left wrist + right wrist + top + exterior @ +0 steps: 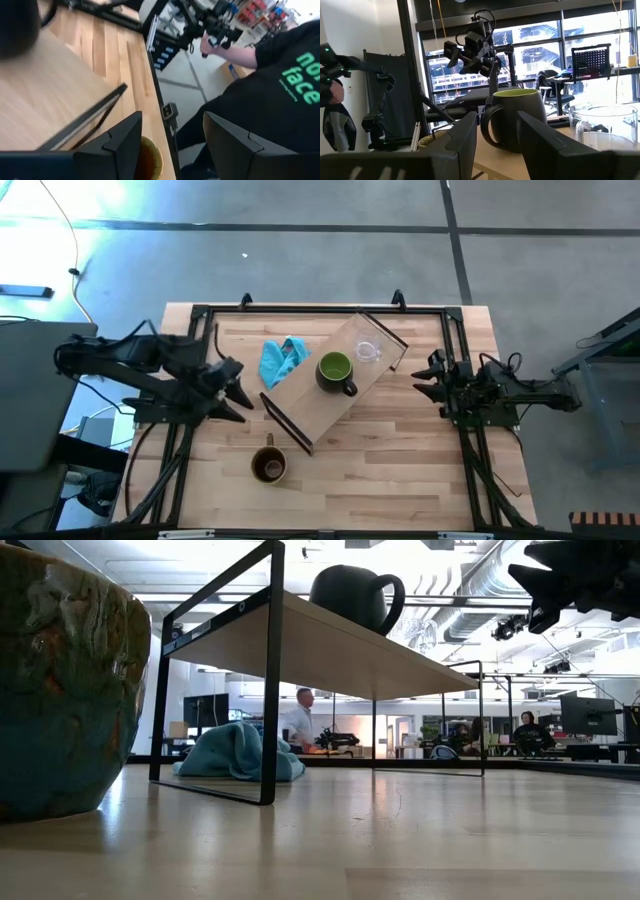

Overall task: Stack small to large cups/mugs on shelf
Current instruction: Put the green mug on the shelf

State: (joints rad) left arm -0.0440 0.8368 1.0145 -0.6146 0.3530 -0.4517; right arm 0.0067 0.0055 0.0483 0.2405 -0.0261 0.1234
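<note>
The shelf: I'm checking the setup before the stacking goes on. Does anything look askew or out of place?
The long light-wood shelf lies diagonally across the wooden tabletop, not square to its edges. The brown handled mug stands off it on the tabletop, while the green handled mug and small clear glass cup sit on it.

Setting: open-plan robotics lab or office. Evidence: exposed ceiling ducts (470, 600), desks with monitors (588, 716), seated people (527, 730), large windows (600, 40), grey concrete floor (300, 250).
</note>
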